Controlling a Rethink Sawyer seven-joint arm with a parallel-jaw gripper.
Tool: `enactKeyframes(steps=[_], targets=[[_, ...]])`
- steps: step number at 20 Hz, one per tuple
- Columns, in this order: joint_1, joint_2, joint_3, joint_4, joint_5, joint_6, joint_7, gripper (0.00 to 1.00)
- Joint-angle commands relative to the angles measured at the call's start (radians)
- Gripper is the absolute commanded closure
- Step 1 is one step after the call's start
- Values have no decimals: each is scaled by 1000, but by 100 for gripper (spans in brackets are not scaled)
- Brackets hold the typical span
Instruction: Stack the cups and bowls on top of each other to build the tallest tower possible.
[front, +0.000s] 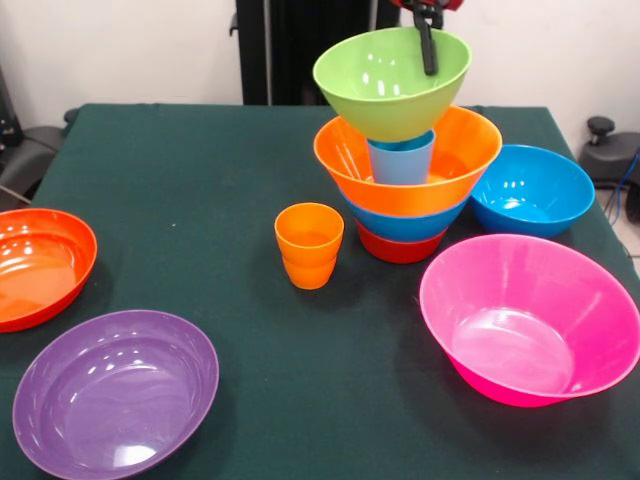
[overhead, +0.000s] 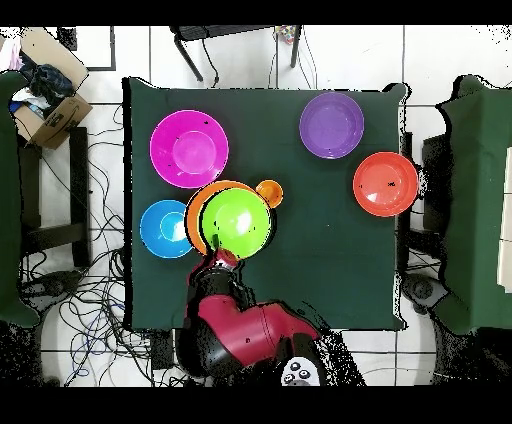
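At the far middle of the green table (front: 200, 180) stands the tower (front: 405, 175): a red-orange bowl (front: 397, 247) at the bottom, a blue bowl (front: 405, 225) nested in it, a wide orange bowl (front: 410, 165) in that, and a light blue cup (front: 401, 160) standing upright inside the orange bowl. The lime green bowl (front: 390, 80) sits on or just over that cup's rim, tilted a little, because the gripper (front: 428, 45) comes down from above and pinches its far wall, one black finger inside the bowl; the other finger is probably outside, though the wall hides it. The jaws look narrow, closed on the rim, so the cup may not yet bear the bowl's weight alone. Loose pieces lie around: an orange cup just beside the tower, a second blue bowl (front: 532, 190) next to its other side, the large pink bowl (front: 530, 320), the purple bowl (front: 115, 392) and a red-orange bowl (front: 40, 265) well apart. A narrow cup under a wide bowl makes a tippy perch, so release calls for care.
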Motion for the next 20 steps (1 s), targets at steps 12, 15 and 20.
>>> enactKeyframes(steps=[12, 15, 20], targets=[[64, 71, 1, -84, -16, -34, 169, 100], [63, 78, -7, -82, -21, -45, 169, 100], [50, 91, -14, -85, -40, -55, 162, 100]])
